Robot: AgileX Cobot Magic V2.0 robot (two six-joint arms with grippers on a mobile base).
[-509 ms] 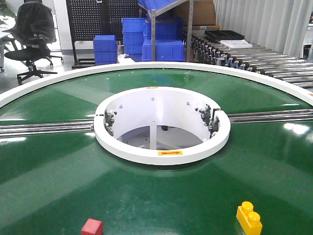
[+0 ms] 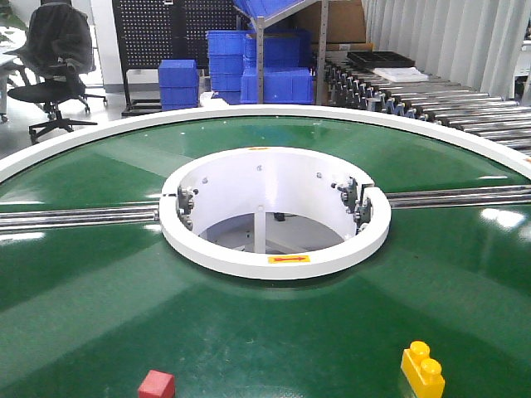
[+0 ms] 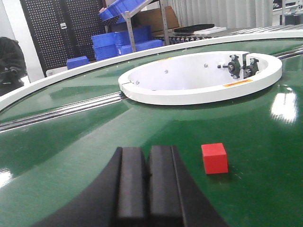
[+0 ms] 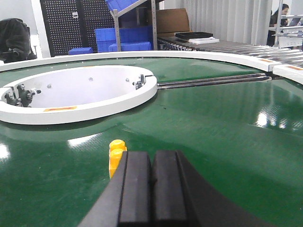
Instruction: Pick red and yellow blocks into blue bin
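- Red cube (image 2: 157, 385) is sitting by the near edge of the green turntable (image 2: 348, 323), left of centre; yellow brick (image 2: 423, 370) is sitting by the near edge toward the right, studs up, well apart from the cube
- Left gripper (image 3: 147, 158) is hovering well above the table w/ fingers pressed together, gripping nothing; cube is lying just ahead & to its right, but not lining up for a pick yet, needing to open first
- Right gripper (image 4: 152, 163) is likewise closed up & empty, brick peeking out just past its fingers on the left
- Blue bins are showing only in the background; both blocks are prob. waiting to be picked
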